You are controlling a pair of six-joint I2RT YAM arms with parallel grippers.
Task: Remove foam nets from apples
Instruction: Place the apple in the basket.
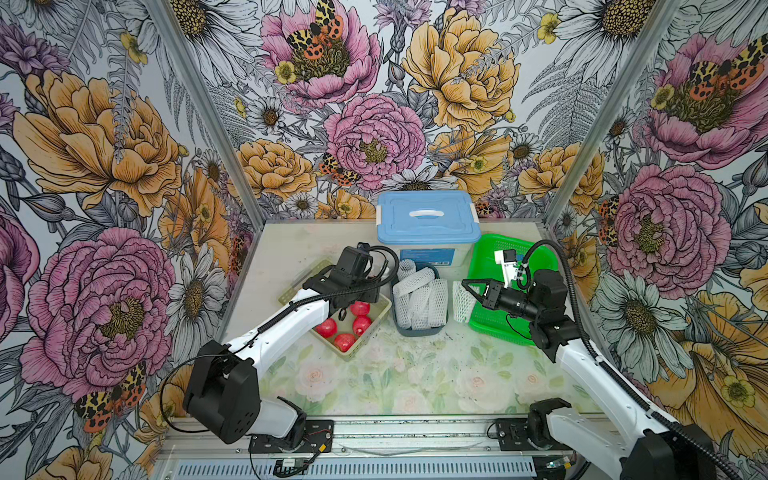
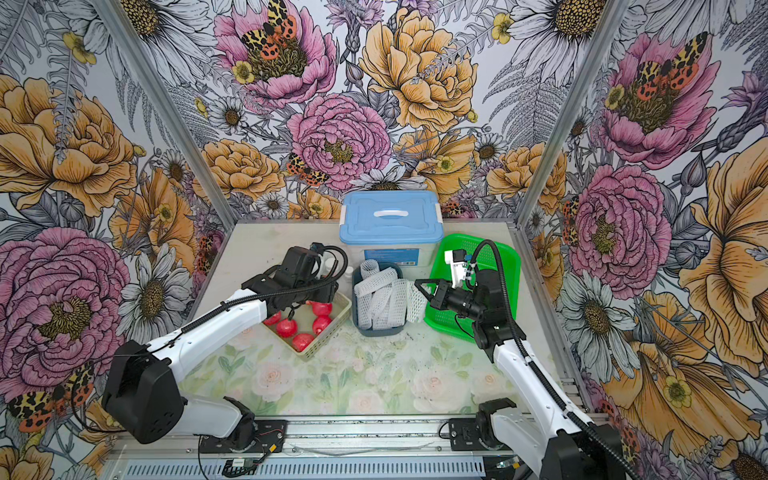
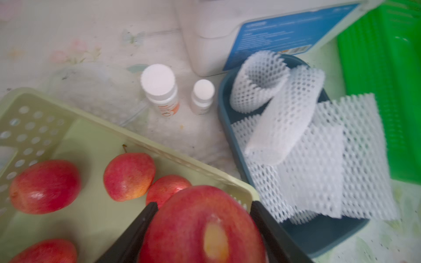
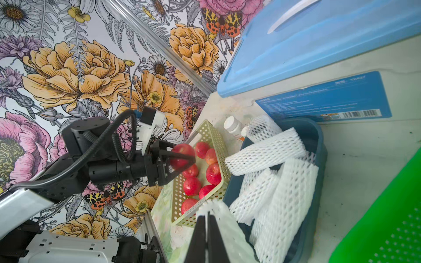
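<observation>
Bare apple [image 3: 200, 230] in the left gripper [image 3: 204, 205], empty foam net [image 4: 234, 230] in the right gripper [image 4: 206, 215].

The left jaws stand apart and press on both sides of the apple, which hangs above the beige basket [image 1: 374, 328], where the other apples [image 1: 345, 341] lie without nets. The skin is glossy and round, so I judge the apple could slip out, drop on the fruit below and bruise it, or roll over the low rim. The right jaws are pressed together on the foam net, which hangs just beside the blue bin [image 1: 419, 332] full of foam nets [image 1: 419, 299], toward the green basket [image 1: 494, 328]. Whether it hangs over the bin or outside its rim, I cannot tell surely. If it is let go outside, it could land on the table [image 1: 415, 374].
</observation>
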